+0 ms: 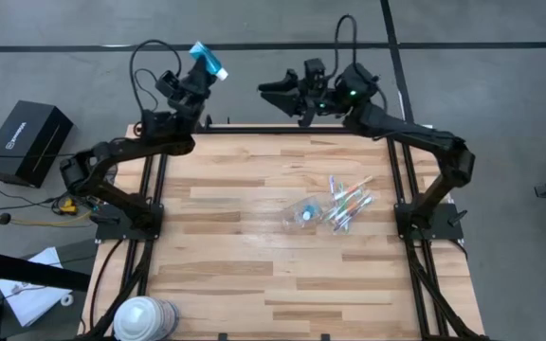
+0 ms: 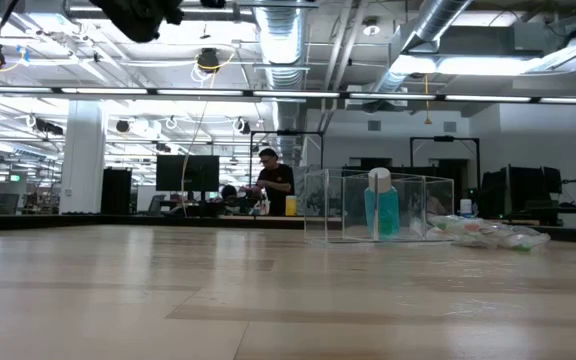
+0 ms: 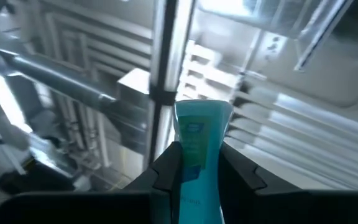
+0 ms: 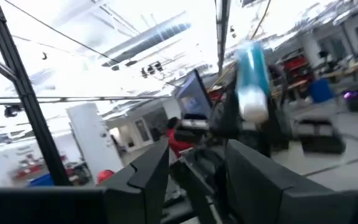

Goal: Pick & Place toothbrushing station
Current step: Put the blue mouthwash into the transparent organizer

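Above the table's far edge, at about 11 o'clock in the high view, the left gripper (image 1: 200, 66) is raised with its fingers clenched on the blue tube (image 1: 209, 61); in the left wrist view the tube (image 3: 199, 155) is seen pinched between the two dark fingers (image 3: 166, 171), its flat end upward. At about 12 o'clock the right gripper (image 1: 275, 92) is held in the air facing the left one, fingers parted and holding nothing. The clear divided holder stands on the table (image 1: 235, 265) at about 3 o'clock of centre, with the toothbrushes (image 1: 349, 202) heaped just beside it at its 2 o'clock.

Step in hand, as judged: carrying the tube to the holder, or a handover between arms. To be done well, the grip is best kept firm near the tube's middle, and the tube lowered over the holder's mouth before release. Risk noted: the light holder may be tipped or pushed into the brushes.
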`<state>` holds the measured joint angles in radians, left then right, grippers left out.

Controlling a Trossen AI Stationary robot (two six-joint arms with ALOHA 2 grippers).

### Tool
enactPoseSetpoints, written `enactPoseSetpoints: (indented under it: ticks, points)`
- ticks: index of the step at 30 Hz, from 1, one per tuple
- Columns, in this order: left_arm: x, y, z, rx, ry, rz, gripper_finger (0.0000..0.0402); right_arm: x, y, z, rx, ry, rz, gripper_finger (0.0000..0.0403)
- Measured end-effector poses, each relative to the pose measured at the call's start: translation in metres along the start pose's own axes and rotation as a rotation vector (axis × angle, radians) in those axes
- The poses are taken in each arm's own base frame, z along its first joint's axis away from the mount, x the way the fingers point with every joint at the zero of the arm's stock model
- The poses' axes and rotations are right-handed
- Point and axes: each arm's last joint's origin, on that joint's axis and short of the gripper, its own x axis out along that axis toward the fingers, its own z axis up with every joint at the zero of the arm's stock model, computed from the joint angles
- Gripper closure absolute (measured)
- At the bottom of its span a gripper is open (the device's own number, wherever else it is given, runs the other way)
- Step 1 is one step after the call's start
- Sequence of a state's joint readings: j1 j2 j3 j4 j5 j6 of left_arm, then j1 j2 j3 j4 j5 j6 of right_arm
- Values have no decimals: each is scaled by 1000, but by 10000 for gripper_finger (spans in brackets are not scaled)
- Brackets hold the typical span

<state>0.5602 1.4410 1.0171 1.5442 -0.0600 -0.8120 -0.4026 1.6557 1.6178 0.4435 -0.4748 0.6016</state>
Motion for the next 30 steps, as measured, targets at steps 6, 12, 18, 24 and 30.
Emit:
enactPoseSetpoints:
  ticks: [6, 12, 18, 24, 30]
  points:
    - [9, -5, 3, -12, 2, -48, 339, 18, 3, 0, -21, -16, 39, 253]
    - [9, -5, 2, -53, 22, -61, 339, 26, -2, 3, -44, -15, 47, 264]
    - [8, -7, -3, -74, 50, -60, 339, 25, -3, 5, -65, 6, 57, 261]
    - [8, -5, -3, -68, 91, -68, 339, 23, -5, 4, -80, 52, 88, 247]
    - [10, -3, 3, -104, 86, -73, 339, 18, -12, 4, -135, 113, 44, 254]
